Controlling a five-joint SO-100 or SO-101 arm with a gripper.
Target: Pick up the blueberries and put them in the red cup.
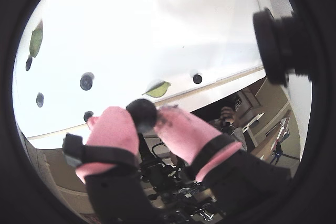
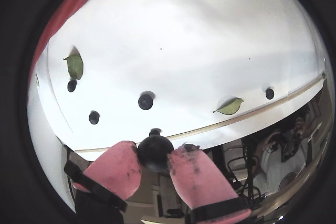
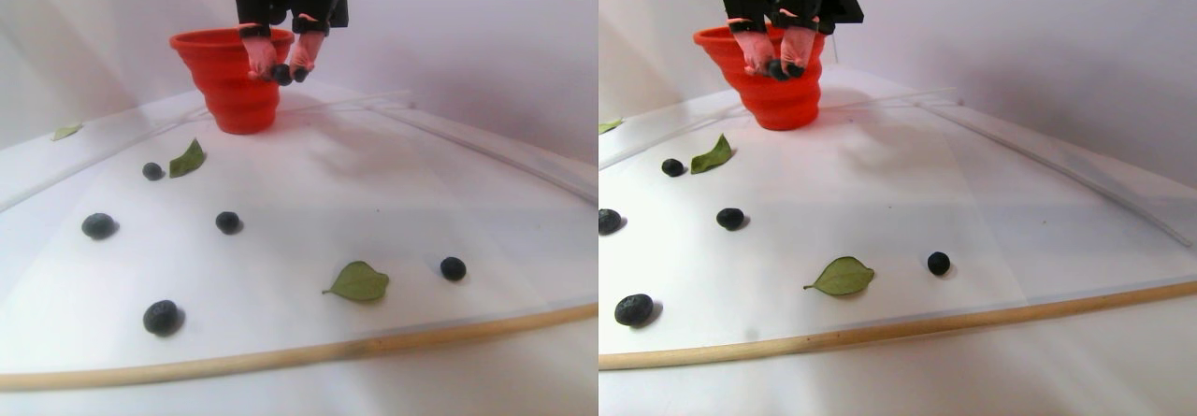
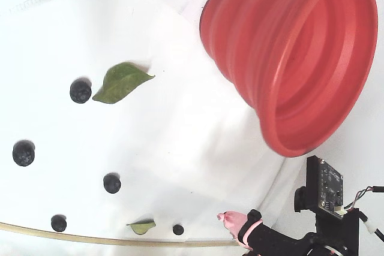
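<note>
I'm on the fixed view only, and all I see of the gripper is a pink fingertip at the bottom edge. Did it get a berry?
Observer: Yes. Both wrist views show the gripper shut on a blueberry, held between its pink fingers.
Operator: Is it above the cup's rim?
Observer: Not by the stereo pair view. The held berry hangs clear of the table, in front of the upper wall of the red cup, just below the rim.

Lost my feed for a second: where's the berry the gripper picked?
The held blueberry sits pinched between the pink fingertips in both wrist views; the stereo pair view shows it raised beside the red cup.
</note>
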